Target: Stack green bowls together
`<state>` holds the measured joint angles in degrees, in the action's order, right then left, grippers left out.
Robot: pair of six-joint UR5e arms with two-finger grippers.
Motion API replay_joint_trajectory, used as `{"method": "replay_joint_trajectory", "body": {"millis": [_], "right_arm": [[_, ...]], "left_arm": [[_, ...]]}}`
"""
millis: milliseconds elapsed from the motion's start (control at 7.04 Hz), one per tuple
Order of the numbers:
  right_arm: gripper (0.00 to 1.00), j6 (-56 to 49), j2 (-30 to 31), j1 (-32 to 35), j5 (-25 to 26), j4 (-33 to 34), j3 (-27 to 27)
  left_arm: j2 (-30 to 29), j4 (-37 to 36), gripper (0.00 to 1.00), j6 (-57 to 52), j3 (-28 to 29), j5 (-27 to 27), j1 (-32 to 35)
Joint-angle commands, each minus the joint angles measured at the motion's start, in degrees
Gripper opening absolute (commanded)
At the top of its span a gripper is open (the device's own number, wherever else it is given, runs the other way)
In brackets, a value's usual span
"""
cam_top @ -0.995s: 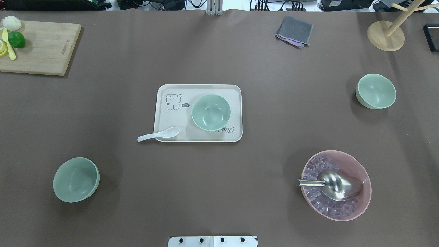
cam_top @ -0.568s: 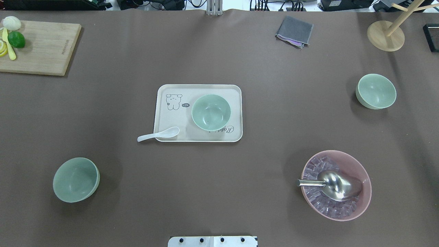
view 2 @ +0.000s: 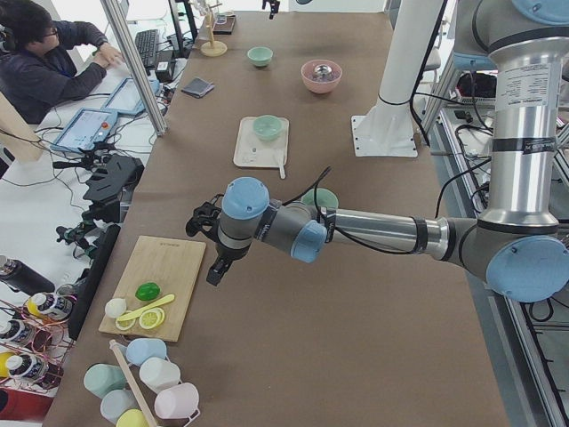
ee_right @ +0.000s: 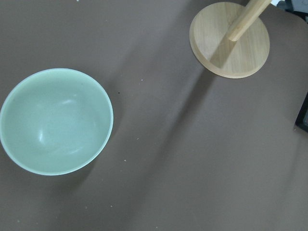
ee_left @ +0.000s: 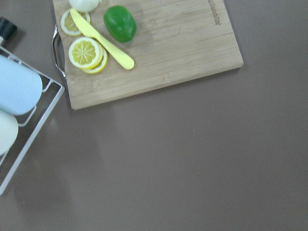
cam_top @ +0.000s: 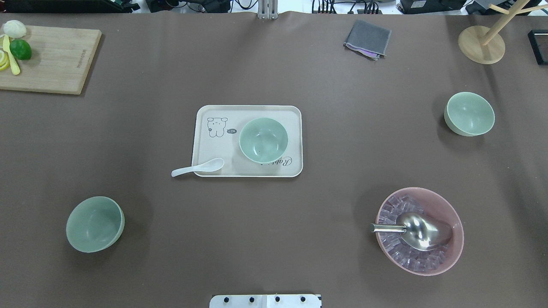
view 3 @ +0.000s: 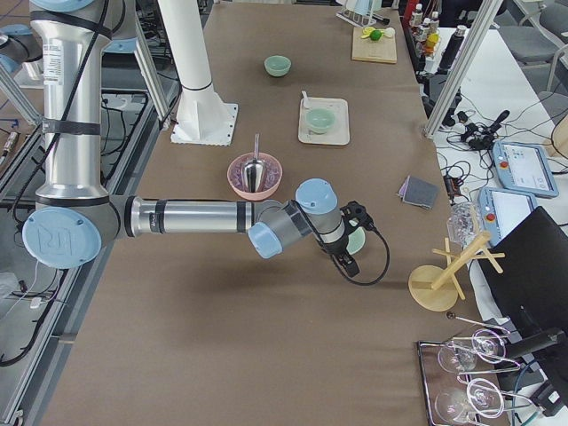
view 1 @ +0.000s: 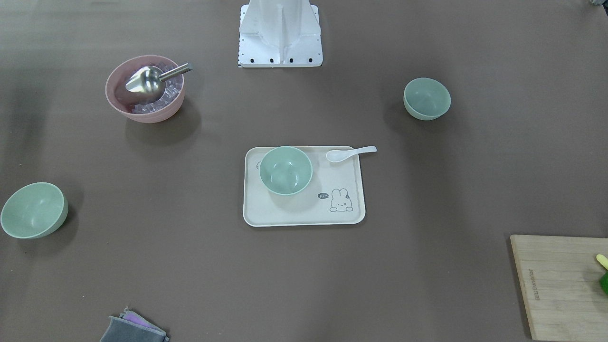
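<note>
Three pale green bowls stand apart on the brown table. One green bowl (cam_top: 263, 140) (view 1: 286, 170) sits on the cream tray (cam_top: 214, 145). A second (cam_top: 94, 224) (view 1: 426, 98) is at the near left. A third (cam_top: 469, 114) (view 1: 33, 210) is at the right and fills the left of the right wrist view (ee_right: 56, 120). My left gripper (view 2: 214, 269) shows only in the exterior left view, hovering near the cutting board. My right gripper (view 3: 348, 259) shows at the top edge of the exterior left view and in the exterior right view, above the right bowl. I cannot tell whether either is open or shut.
A pink bowl (cam_top: 419, 231) with ice and a metal scoop is at the near right. A white spoon (cam_top: 198, 167) lies across the tray's edge. A cutting board (cam_top: 51, 60) with lime and lemon slices, a grey cloth (cam_top: 368, 39) and a wooden stand (cam_top: 481, 44) line the far side.
</note>
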<state>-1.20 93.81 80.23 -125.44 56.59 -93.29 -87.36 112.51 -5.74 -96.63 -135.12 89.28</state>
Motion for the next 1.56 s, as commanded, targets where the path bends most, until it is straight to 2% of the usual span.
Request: {"method": "replay_joint_trajectory", "body": {"millis": [0, 142, 284, 426, 568, 711, 853, 1137, 1421], "right_arm": [[1.00, 4.0, 1.5, 0.0, 0.8, -5.7, 2.2], [1.00, 4.9, 1.8, 0.0, 0.8, -9.8, 2.8], [1.00, 11.8, 1.1, -0.2, 0.6, -10.4, 2.7], [1.00, 20.4, -0.4, -1.5, 0.2, -10.3, 1.5], [1.00, 24.6, -1.0, -3.1, 0.3, -10.3, 0.9], [1.00, 25.4, -1.6, -3.4, 0.2, -9.7, 0.7], [1.00, 27.7, -2.7, -3.8, 0.1, -8.9, 0.7], [1.00, 29.5, -2.9, -4.2, 0.1, -8.9, 0.3], [1.00, 29.4, -2.6, -4.2, 0.2, -9.1, 0.4]], "left_arm": [[2.2, 7.3, 0.99, 0.9, 1.0, -5.9, -0.1], [2.1, 7.5, 0.99, 5.2, 0.6, -7.5, -0.2], [2.2, 8.0, 0.99, 9.1, 0.5, -9.0, -2.9], [3.1, 10.3, 0.99, 17.1, 0.0, -15.5, -5.2], [5.2, 18.1, 0.99, 26.1, 0.1, -15.8, -8.0], [7.1, 24.8, 0.99, 33.3, -0.4, -10.6, -12.2], [8.4, 26.3, 0.99, 39.1, -3.1, -4.8, -18.6], [11.0, 26.4, 0.99, 50.3, -10.6, 3.7, -31.4], [11.2, 26.4, 0.98, 54.4, -12.4, 11.3, -42.2]]}}
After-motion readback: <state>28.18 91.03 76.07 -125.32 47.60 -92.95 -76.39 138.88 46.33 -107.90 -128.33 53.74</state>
